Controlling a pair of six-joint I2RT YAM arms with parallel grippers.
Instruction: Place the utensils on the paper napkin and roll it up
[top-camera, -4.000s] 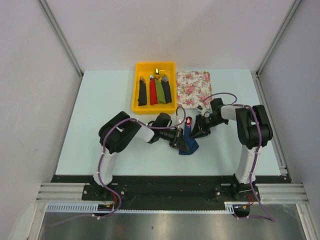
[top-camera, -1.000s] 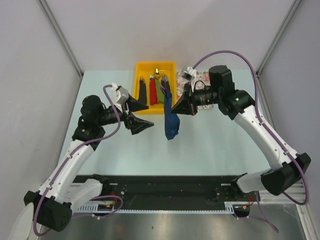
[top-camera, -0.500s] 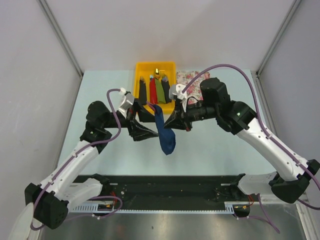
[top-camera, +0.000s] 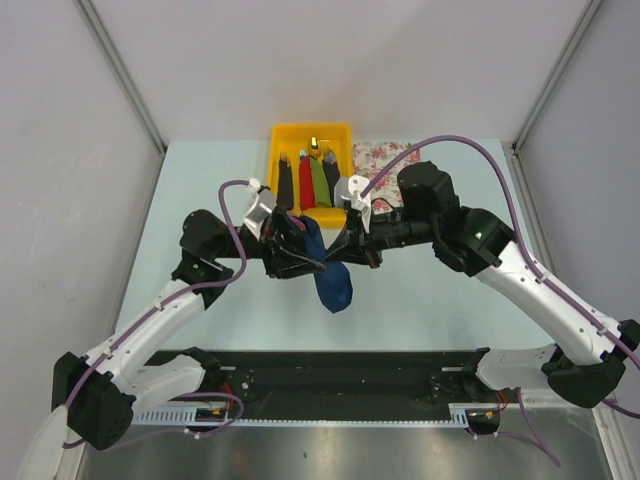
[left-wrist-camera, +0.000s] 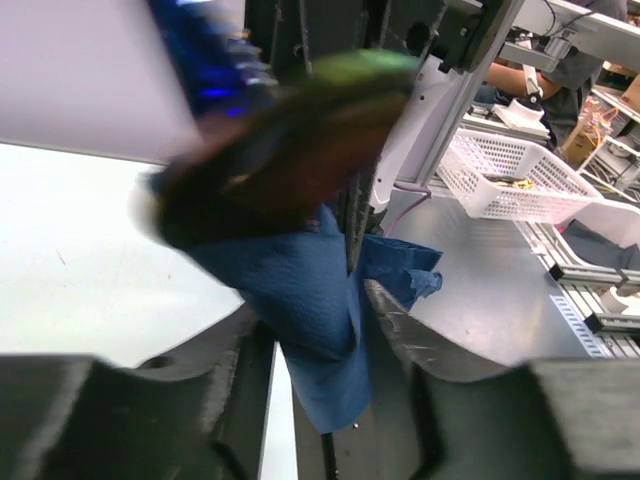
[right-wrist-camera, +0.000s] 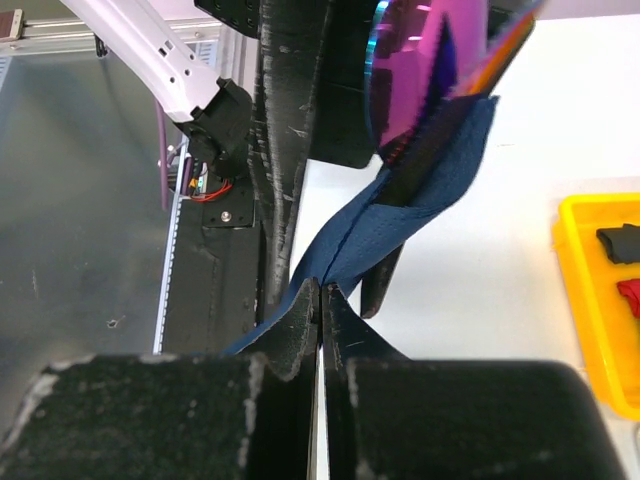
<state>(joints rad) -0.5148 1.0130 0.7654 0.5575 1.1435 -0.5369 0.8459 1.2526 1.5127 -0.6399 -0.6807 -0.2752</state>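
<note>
The navy paper napkin (top-camera: 330, 280) hangs in the air over the table's middle as a loose roll. My right gripper (top-camera: 348, 246) is shut on its upper part; in the right wrist view the fingertips (right-wrist-camera: 308, 300) pinch a fold of the napkin (right-wrist-camera: 420, 200). An iridescent purple utensil (right-wrist-camera: 415, 70) pokes out of the wrap above. My left gripper (top-camera: 300, 252) is at the napkin from the left. In the left wrist view its jaws (left-wrist-camera: 315, 310) stand apart with the napkin (left-wrist-camera: 310, 330) hanging between them. The spoon's bowl is not clearly visible.
A yellow tray (top-camera: 312, 128) at the back holds black, red and green bundles (top-camera: 308, 182) with gold tips. The floral mat (top-camera: 385, 152) lies to its right, partly behind the right arm. The tray's corner shows in the right wrist view (right-wrist-camera: 600, 300).
The right gripper has carried the hanging napkin left and nearer. The left gripper has swung right, from apart to around the napkin.
</note>
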